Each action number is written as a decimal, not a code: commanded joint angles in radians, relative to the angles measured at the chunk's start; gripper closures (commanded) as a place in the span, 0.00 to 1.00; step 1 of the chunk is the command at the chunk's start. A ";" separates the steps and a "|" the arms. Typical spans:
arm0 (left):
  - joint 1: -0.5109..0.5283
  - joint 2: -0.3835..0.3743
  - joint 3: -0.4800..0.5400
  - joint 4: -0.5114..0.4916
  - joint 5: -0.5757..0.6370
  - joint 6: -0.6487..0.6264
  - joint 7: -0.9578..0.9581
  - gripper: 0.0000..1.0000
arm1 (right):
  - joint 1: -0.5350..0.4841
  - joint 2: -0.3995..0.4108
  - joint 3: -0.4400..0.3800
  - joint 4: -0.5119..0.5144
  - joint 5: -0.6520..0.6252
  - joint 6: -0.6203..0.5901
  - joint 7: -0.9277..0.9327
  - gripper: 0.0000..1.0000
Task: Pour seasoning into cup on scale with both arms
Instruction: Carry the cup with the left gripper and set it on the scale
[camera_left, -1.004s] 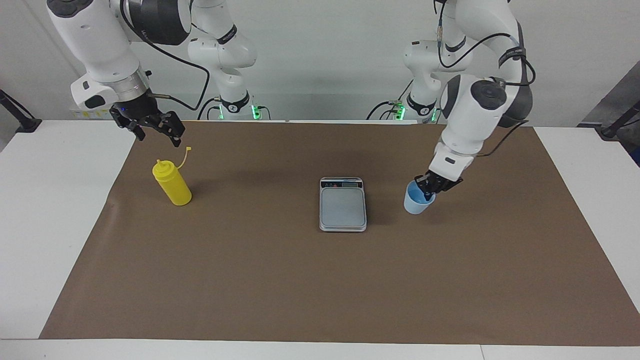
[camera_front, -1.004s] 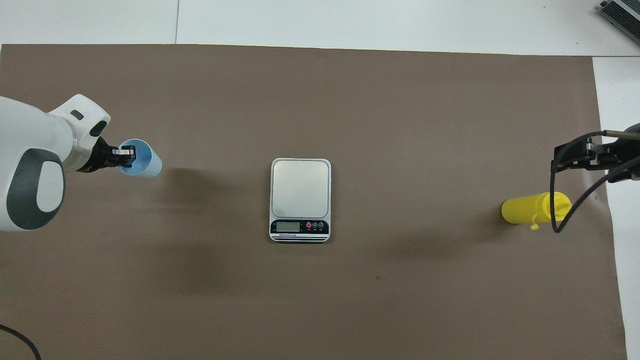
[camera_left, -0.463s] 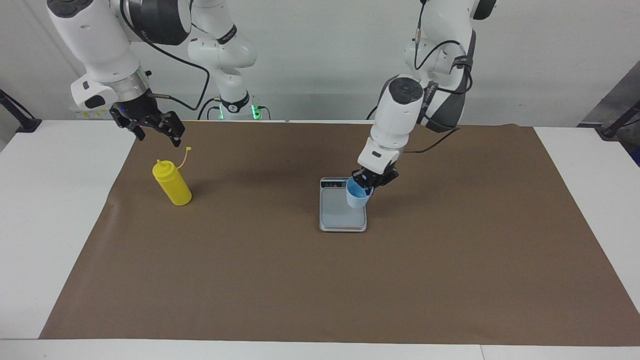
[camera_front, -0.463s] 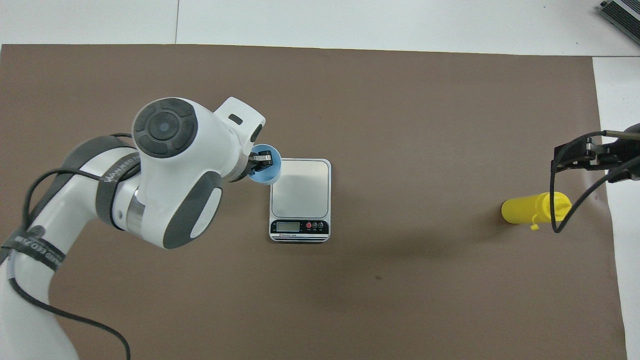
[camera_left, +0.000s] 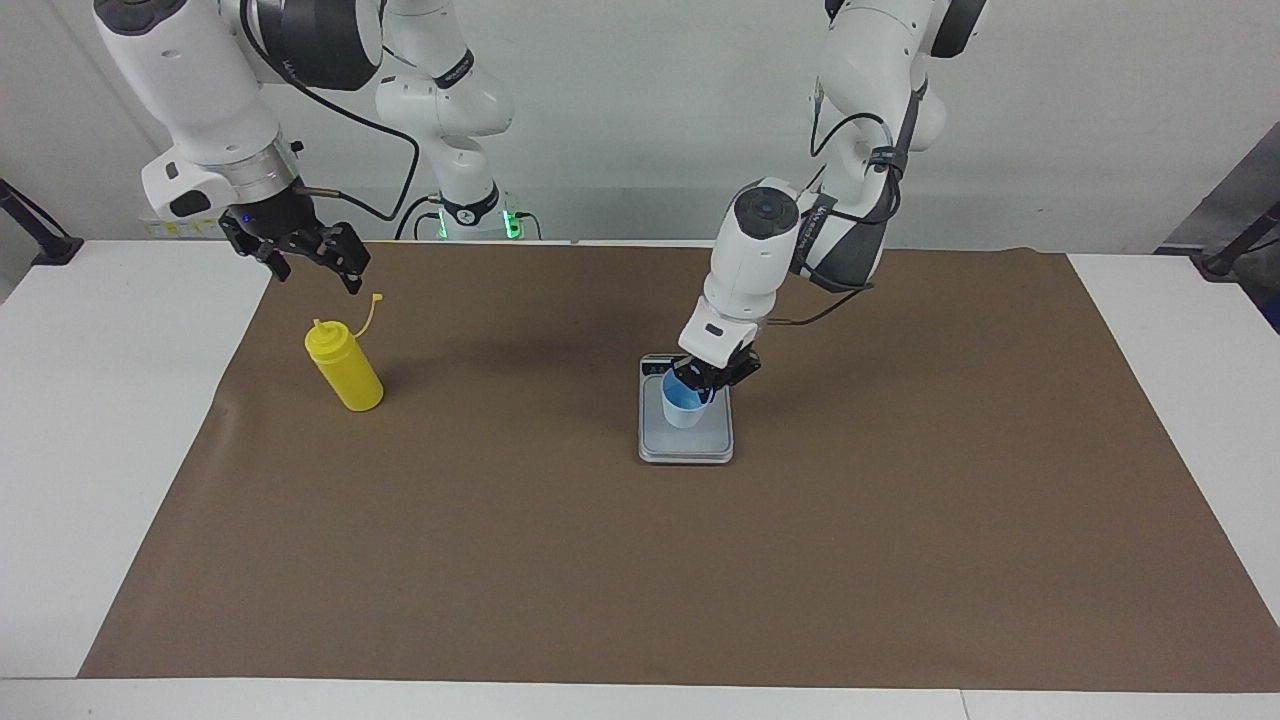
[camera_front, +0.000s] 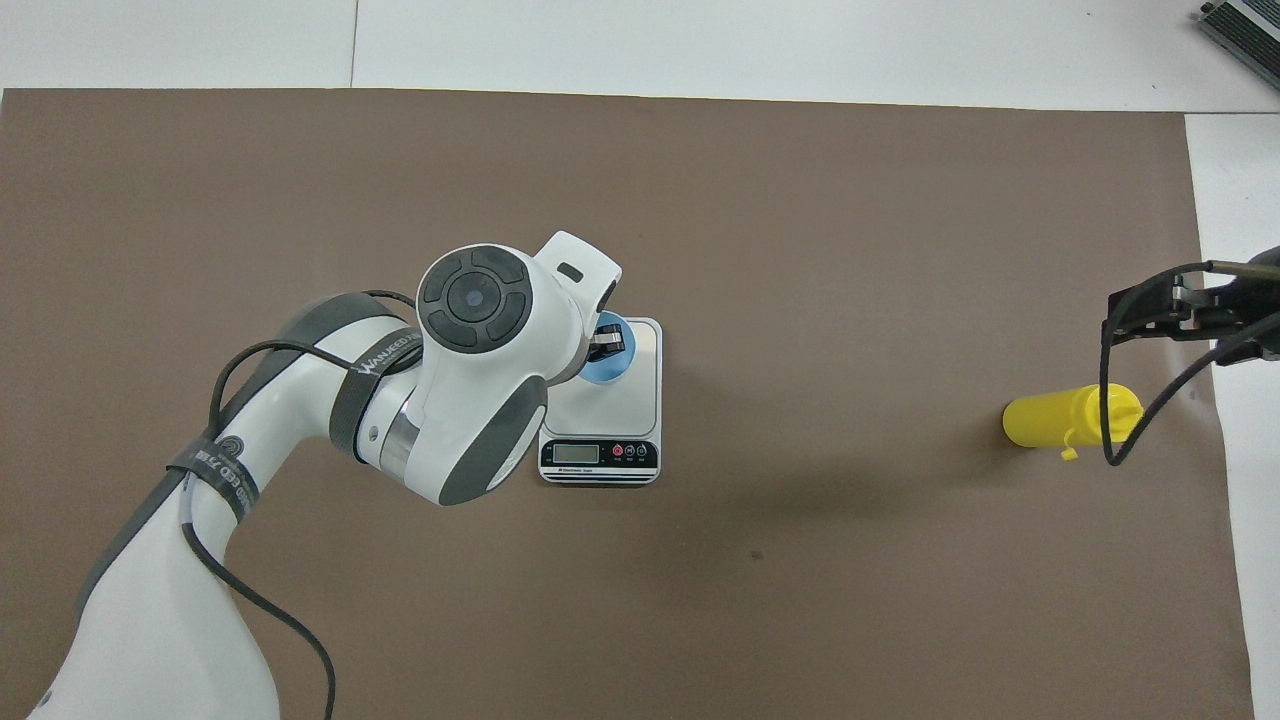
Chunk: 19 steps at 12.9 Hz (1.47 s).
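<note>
My left gripper (camera_left: 705, 378) (camera_front: 603, 343) is shut on the rim of the light blue cup (camera_left: 684, 405) (camera_front: 610, 366), one finger inside it. It holds the cup upright over the grey plate of the scale (camera_left: 688, 444) (camera_front: 640, 395). Whether the cup's base touches the plate I cannot tell. The yellow seasoning bottle (camera_left: 345, 367) (camera_front: 1050, 420) stands upright toward the right arm's end of the table, its tethered cap hanging off. My right gripper (camera_left: 318, 275) (camera_front: 1150, 305) hangs open in the air above that bottle, apart from it.
A brown mat (camera_left: 640, 570) covers most of the white table (camera_left: 90, 420). The scale's dark display strip (camera_front: 600, 453) faces the robots. A dark device (camera_front: 1240, 20) lies at the table's corner farthest from the robots, at the right arm's end.
The left arm has carried the cup from the mat at its own end of the table across to above the scale's plate and lowered it. The right arm has not moved.
</note>
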 joint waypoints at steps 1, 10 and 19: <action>-0.023 0.016 0.019 0.011 0.033 0.018 -0.020 1.00 | -0.016 -0.021 0.008 -0.023 0.015 -0.001 -0.010 0.00; -0.020 0.016 0.019 -0.021 0.039 0.055 -0.016 0.53 | -0.016 -0.021 0.009 -0.023 0.015 -0.001 -0.010 0.00; 0.117 -0.100 0.025 0.014 0.067 -0.118 0.126 0.00 | -0.016 -0.021 0.009 -0.023 0.015 -0.001 -0.010 0.00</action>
